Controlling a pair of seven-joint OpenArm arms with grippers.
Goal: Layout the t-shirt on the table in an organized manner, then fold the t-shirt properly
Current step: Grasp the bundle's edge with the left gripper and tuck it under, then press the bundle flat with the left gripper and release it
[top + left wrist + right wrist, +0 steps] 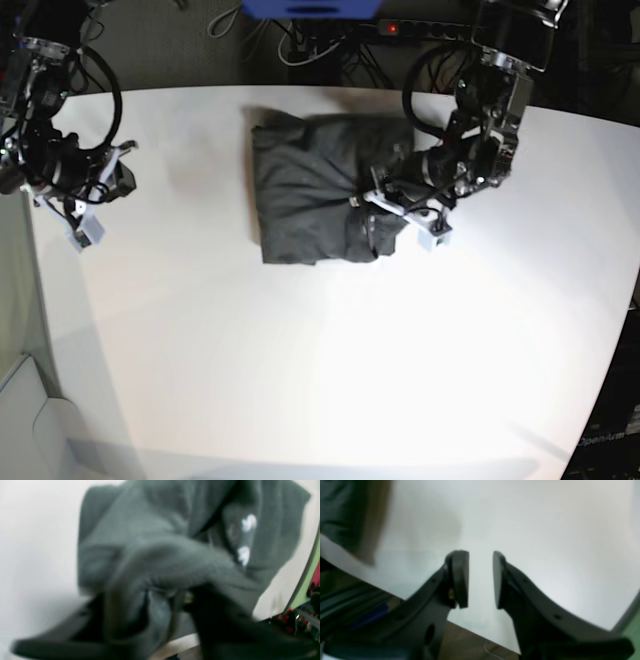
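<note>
crumpled t-shirt on table

The t-shirt is dark charcoal grey and sits bunched into a rough, wrinkled block toward the far middle of the bench, its left and near edges fairly straight. On its right side the cloth is gathered into creases that pull toward one spot. Close up, the fabric is rumpled in soft folds, with small white print showing inside a fold. The bench is white, smooth and wide, with a curved edge.
</note>
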